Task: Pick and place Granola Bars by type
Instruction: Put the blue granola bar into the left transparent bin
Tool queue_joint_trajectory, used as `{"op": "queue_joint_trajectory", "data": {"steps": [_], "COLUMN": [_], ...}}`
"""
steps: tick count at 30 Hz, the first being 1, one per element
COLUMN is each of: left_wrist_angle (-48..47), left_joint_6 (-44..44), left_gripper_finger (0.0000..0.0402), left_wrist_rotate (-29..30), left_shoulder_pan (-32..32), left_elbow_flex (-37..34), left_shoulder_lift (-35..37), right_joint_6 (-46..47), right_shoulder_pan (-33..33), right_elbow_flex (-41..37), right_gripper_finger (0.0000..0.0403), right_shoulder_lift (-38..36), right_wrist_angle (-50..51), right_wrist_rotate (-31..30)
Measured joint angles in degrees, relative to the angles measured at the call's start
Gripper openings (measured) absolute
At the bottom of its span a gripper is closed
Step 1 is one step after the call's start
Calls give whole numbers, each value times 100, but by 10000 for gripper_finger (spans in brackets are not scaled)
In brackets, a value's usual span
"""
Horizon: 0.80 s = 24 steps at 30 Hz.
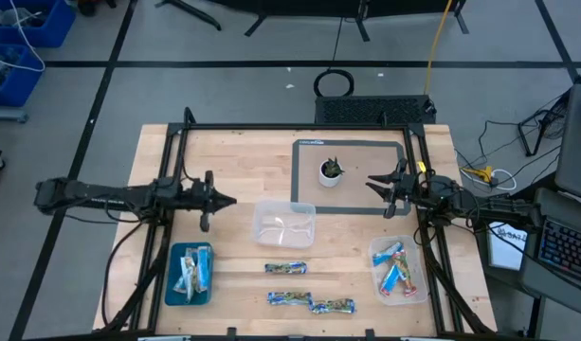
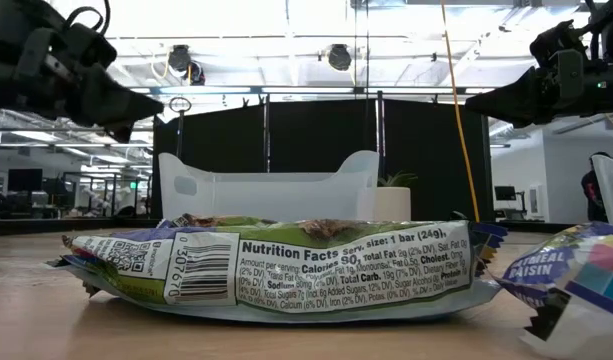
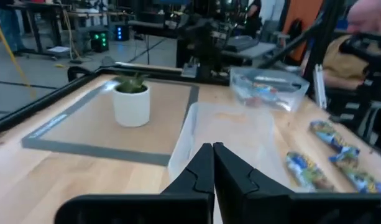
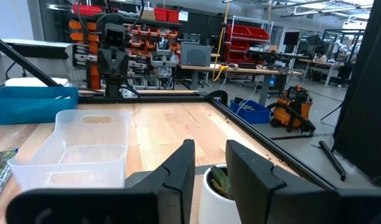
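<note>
Reaching inward, left gripper (image 1: 228,200) pinched empty; right gripper (image 1: 373,183) (above mat (image 1: 309,159)) parted, empty.

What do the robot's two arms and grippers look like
Both arms are dark, slim and jointed, with black cables along them. The left gripper has two tapered black fingers. The right gripper has broader, flat black fingers; a yellow marking sits near its wrist.

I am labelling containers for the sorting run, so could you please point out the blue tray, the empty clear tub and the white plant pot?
blue tray (image 1: 171,288): high view, left rim.
empty clear tub (image 1: 284,225): high view, its floor.
white plant pot (image 3: 131,107): left wrist view, side wall.
</note>
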<state>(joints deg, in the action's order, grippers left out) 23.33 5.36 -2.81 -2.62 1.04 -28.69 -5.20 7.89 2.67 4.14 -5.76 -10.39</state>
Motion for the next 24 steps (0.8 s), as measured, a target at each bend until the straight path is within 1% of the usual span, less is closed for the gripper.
{"op": "queue_joint_trajectory", "data": {"steps": [4,7,10,13,16,20,24], "left_wrist_angle": [-897,-1527,-1960,-2301,-2415,-2449,-2457], "left_joint_6": [-69,35,57,60,-17,-285,-334], "left_gripper_finger": [8,8,4,11,13,5,20], "left_wrist_rotate": [-1,266,523,573,550,474,472], "left_shoulder_pan": [-60,-5,58,119,160,169,169], "left_elbow_flex": [28,31,31,34,52,55,55], "left_shoulder_lift": [503,870,1253,1640,1926,2075,2079], "right_joint_6": [0,0,-1,-1,0,0,0], "right_shoulder_pan": [-1,1,-1,1,-1,-1,-1], "right_elbow_flex": [-2,0,-1,0,-1,0,0], "right_gripper_finger": [82,82,82,82,82,82,82], "right_shoulder_lift": [0,0,0,2,2,2,0], "right_wrist_angle": [2,1,0,0,2,2,0], "right_wrist_rotate": [0,0,0,0,0,0,0]}}
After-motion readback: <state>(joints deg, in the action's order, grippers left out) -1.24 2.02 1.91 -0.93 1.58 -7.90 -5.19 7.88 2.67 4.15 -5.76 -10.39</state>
